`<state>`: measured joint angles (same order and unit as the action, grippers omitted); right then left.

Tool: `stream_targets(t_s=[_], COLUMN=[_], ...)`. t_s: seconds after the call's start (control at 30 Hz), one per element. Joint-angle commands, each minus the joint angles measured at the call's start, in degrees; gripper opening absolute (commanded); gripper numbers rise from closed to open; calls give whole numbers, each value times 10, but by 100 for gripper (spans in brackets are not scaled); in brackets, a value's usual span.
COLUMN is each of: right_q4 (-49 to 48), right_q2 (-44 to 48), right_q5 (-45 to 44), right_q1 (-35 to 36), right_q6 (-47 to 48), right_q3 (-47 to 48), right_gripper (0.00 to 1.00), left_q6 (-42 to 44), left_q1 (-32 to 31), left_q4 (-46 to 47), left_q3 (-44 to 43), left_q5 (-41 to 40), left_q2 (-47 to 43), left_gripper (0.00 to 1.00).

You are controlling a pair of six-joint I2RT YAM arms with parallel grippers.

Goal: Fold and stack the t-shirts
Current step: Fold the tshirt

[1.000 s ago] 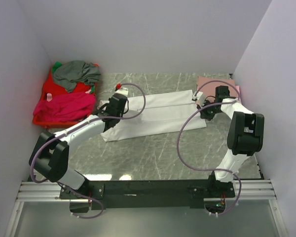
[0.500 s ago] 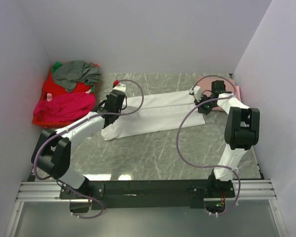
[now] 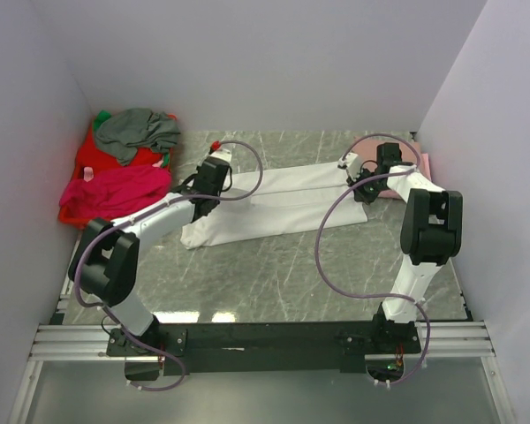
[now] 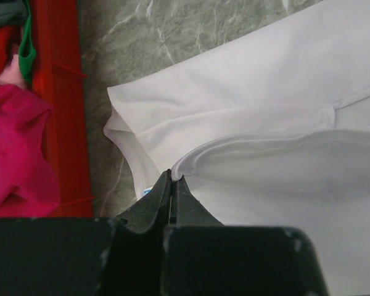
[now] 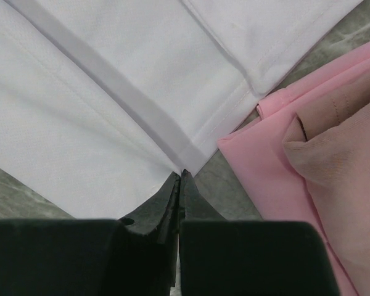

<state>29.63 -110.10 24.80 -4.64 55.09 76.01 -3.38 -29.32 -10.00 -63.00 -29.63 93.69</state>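
Note:
A white t-shirt (image 3: pixel 283 199) lies folded into a long strip across the table. My left gripper (image 3: pixel 210 184) is shut on a doubled white edge (image 4: pixel 171 176) at the shirt's left end, by the neck opening (image 4: pixel 265 145). My right gripper (image 3: pixel 360 187) is shut on the hem corner (image 5: pixel 180 176) at the right end. A folded pale pink t-shirt (image 5: pixel 296 179) lies just right of that corner, and also shows in the top view (image 3: pixel 421 163). Grey (image 3: pixel 140 131), magenta (image 3: pixel 115 190) and green (image 4: pixel 28 55) t-shirts are heaped at the far left.
The red plastic basket (image 3: pixel 71 212) holding the heaped shirts stands against the left wall; its red wall (image 4: pixel 61 111) is close to my left fingers. White walls enclose the table on three sides. Bare marble table (image 3: pixel 274 265) stretches in front of the shirt.
Both grippers have moved towards the back wall, carrying the shirt's near edge over. The white strip is narrower than a second ago.

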Motion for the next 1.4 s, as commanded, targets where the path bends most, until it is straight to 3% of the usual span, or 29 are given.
stream_targets(t_s=[0.0, 0.27, 0.8, 0.9, 0.93, 1.03, 1.13, 1.37], right_q4=[-10, -12, -5, -4, -4, -18, -28, -2], right_q2=[-10, -16, -25, -25, -21, 6, 52, 136], right_q5=[-10, -14, -17, -19, -19, -14, 2, 66], right_q1=[3, 3, 3, 3, 3, 3, 3, 3], right_q6=[-6, -11, -11, -12, -15, -31, -46, -37], right_q3=[28, 31, 40, 41, 41, 31, 9, -40], right_gripper=[0, 0, 1, 7, 19, 38, 48, 50], left_q6=[28, 80, 106, 108, 110, 114, 120, 131], left_q1=[2, 4, 10, 11, 12, 15, 17, 20], left_q4=[31, 55, 74, 82, 84, 88, 91, 89], left_q3=[-31, -50, -66, -66, -67, -71, -79, -107], left_q5=[11, 19, 12, 15, 16, 17, 19, 25], left_q2=[6, 34, 63, 68, 69, 83, 98, 133], left_gripper=[1, 1, 1, 1, 1, 1, 1, 1])
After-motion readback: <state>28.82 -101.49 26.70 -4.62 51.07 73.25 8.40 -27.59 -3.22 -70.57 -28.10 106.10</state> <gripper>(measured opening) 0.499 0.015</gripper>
